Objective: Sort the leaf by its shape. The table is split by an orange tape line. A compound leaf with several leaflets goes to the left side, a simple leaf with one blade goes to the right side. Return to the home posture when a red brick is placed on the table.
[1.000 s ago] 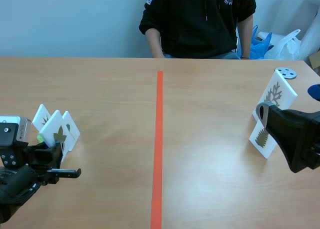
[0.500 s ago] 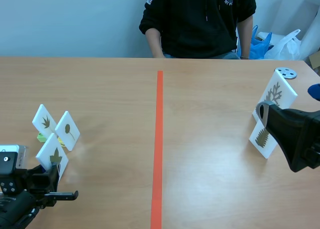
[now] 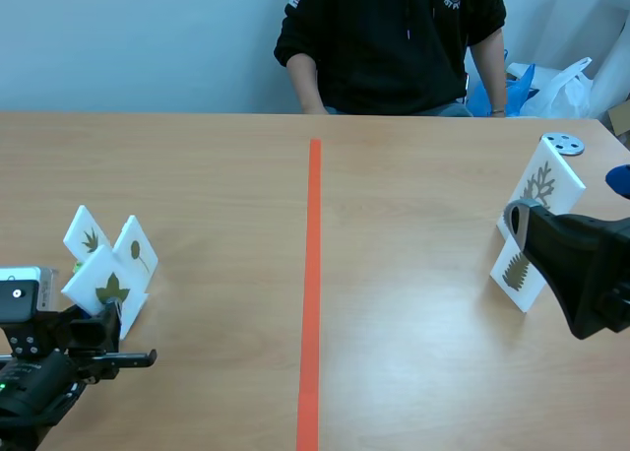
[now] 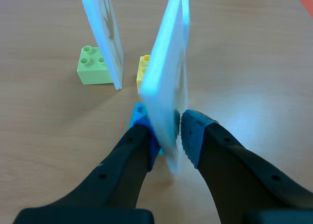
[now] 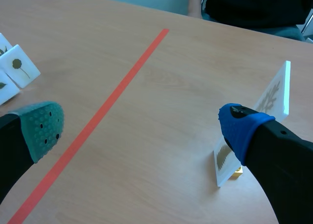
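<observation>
My left gripper (image 3: 101,325) sits low at the near left and is shut on a white card (image 3: 101,286) that shows a lobed, single-blade leaf. In the left wrist view the card (image 4: 166,94) stands edge-on, pressed between the blue pads (image 4: 194,128). Just beyond it stand two more leaf cards (image 3: 87,236) (image 3: 135,251); one of them (image 4: 103,35) rests on a green brick (image 4: 92,65), beside a yellow brick (image 4: 143,70). My right gripper (image 5: 142,121) hangs open and holds nothing, near two cards (image 3: 543,183) (image 3: 514,272) with feathery leaves.
The orange tape line (image 3: 312,274) runs down the middle of the table. A person in a black hoodie (image 3: 394,37) sits across it. A small grey disc (image 3: 563,144) lies at the far right, and bags (image 3: 551,87) are behind the table.
The left gripper drew the held card back toward the robot, away from the other two cards, then lifted it slightly and turned its face into view. The right arm stayed still.
</observation>
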### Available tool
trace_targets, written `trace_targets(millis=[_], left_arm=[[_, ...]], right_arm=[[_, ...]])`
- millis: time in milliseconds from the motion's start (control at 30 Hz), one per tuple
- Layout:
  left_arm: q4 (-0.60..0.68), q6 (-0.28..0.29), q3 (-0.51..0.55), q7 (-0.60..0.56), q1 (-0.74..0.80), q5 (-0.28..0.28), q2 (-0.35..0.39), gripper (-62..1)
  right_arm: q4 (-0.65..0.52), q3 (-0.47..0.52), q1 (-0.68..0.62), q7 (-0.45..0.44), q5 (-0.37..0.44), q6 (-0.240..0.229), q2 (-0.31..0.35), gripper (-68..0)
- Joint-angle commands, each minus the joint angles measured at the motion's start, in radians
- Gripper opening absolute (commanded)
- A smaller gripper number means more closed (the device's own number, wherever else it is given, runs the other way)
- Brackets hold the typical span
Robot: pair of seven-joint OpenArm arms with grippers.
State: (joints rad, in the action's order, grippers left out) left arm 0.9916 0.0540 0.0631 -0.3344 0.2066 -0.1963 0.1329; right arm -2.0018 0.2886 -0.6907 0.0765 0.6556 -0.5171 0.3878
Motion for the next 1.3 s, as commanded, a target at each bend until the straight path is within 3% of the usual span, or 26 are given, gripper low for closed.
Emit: trace_targets(millis=[0, 100, 267, 400, 567, 633, 833, 933, 1000, 1100, 1267], left_arm=[[0.014, 0.000, -0.005, -0.016, 0.004, -0.006, 0.001, -47.2], [0.014, 0.000, -0.005, -0.014, 0.007, -0.006, 0.001, -43.9], [0.014, 0.000, -0.005, -0.023, 0.015, -0.006, 0.001, -24.9], [0.021, 0.000, -0.005, -0.044, 0.015, -0.006, 0.001, -15.4], [0.090, 0.001, -0.005, -0.042, 0.032, -0.029, 0.005, -14.2], [0.146, 0.001, -0.005, -0.032, 0.055, -0.055, 0.009, -14.2], [0.338, 0.004, 0.003, -0.024, 0.149, -0.058, 0.040, -14.2], [0.462, 0.020, 0.008, 0.009, 0.214, -0.120, 0.061, -14.2], [0.545, 0.050, 0.008, 0.034, 0.261, -0.141, 0.075, -13.5], [0.661, 0.102, 0.008, 0.047, 0.332, -0.145, 0.095, -7.7], [0.826, 0.221, 0.008, 0.051, 0.451, -0.145, 0.135, -1.2]], right_arm=[[-0.010, 0.005, 0.007, -0.019, 0.011, 0.000, 0.000, 0.4], [-0.010, 0.005, 0.007, -0.019, 0.011, 0.000, 0.000, 0.4], [-0.010, 0.005, 0.007, -0.020, 0.011, 0.000, 0.000, 0.4], [-0.010, 0.005, 0.007, -0.023, 0.011, 0.000, 0.000, 0.4], [-0.010, 0.005, 0.007, -0.023, 0.011, 0.000, 0.000, 0.4], [-0.010, 0.005, 0.007, -0.023, 0.011, 0.000, 0.000, 0.4], [-0.010, 0.005, 0.010, -0.023, 0.011, 0.000, 0.000, 0.4], [-0.010, 0.005, 0.010, -0.023, 0.011, 0.000, 0.000, 0.4], [-0.010, 0.005, 0.010, -0.023, 0.011, 0.000, 0.000, 0.4], [-0.010, 0.005, 0.009, -0.022, 0.010, 0.000, 0.000, 0.4], [-0.010, 0.005, 0.009, -0.013, 0.011, 0.000, 0.000, 0.4]])
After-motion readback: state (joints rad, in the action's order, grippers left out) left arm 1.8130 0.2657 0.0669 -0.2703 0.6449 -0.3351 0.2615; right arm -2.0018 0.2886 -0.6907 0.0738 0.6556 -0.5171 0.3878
